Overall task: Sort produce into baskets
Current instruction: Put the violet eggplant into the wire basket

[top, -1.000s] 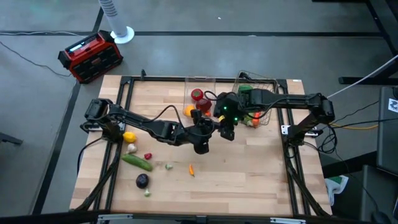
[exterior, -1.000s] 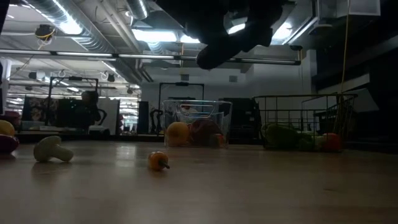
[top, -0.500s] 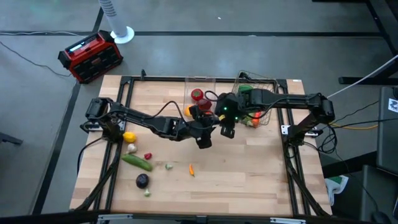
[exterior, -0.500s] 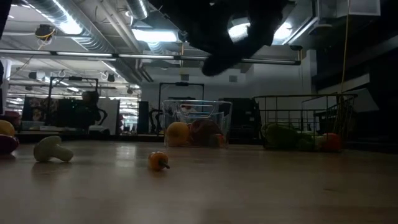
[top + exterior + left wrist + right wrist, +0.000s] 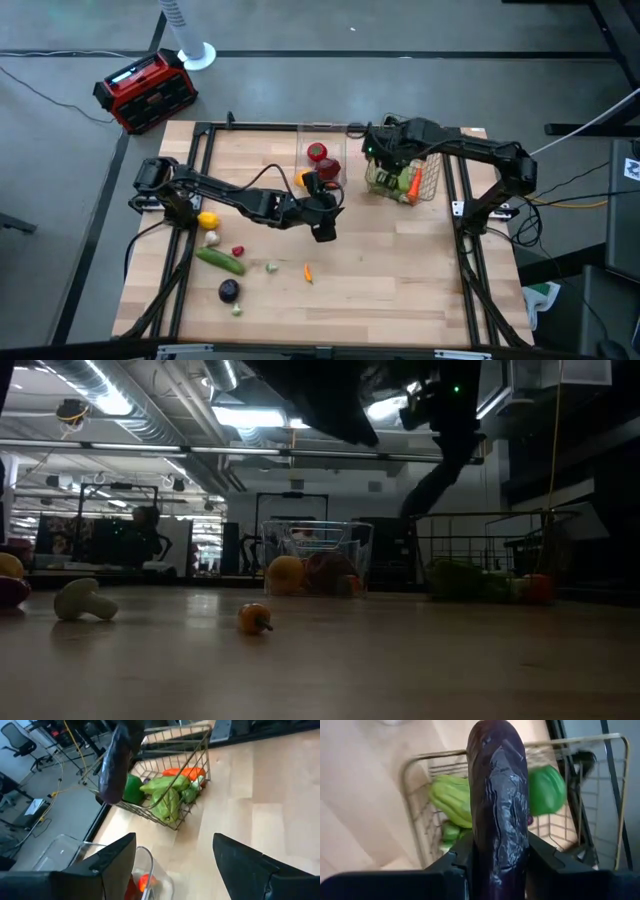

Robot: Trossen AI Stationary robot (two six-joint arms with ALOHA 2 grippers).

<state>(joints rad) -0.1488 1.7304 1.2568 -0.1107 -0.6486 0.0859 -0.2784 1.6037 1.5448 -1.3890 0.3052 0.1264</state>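
My right gripper (image 5: 378, 152) hangs above the copper wire basket (image 5: 428, 182) at the far right, shut on a long dark purple eggplant (image 5: 497, 795). The left wrist view shows that eggplant (image 5: 116, 765) hanging over the basket's rim (image 5: 200, 731). Green peppers (image 5: 167, 795) and a carrot (image 5: 186, 772) lie in the basket. The clear bin (image 5: 322, 135) to its left holds red and orange fruit. My left gripper (image 5: 325, 228) is open and holds nothing, just in front of the bin. More produce lies at the near left: lemon (image 5: 208, 219), cucumber (image 5: 221, 261), small eggplant (image 5: 229, 291). My right gripper pinches the eggplant's upper end (image 5: 497, 857) between its two fingers (image 5: 545, 855). The fingers point steeply down and the eggplant runs on past them along their line. It hangs lifted clear, its free end (image 5: 111, 795) above the basket's near left part.
A tiny orange chili (image 5: 308, 272), a red one (image 5: 238, 251) and a pale garlic (image 5: 211, 238) lie loose on the wooden table (image 5: 400, 280). A red-black box (image 5: 145, 90) stands on the floor beyond the far left corner. Black frame rails (image 5: 190, 200) run along the table's sides.
My right gripper has swung from the middle of the table, beside my left gripper, toward the far right edge, to above the wire basket. It has tipped to point steeply down. The eggplant has gone with it, lifted clear.
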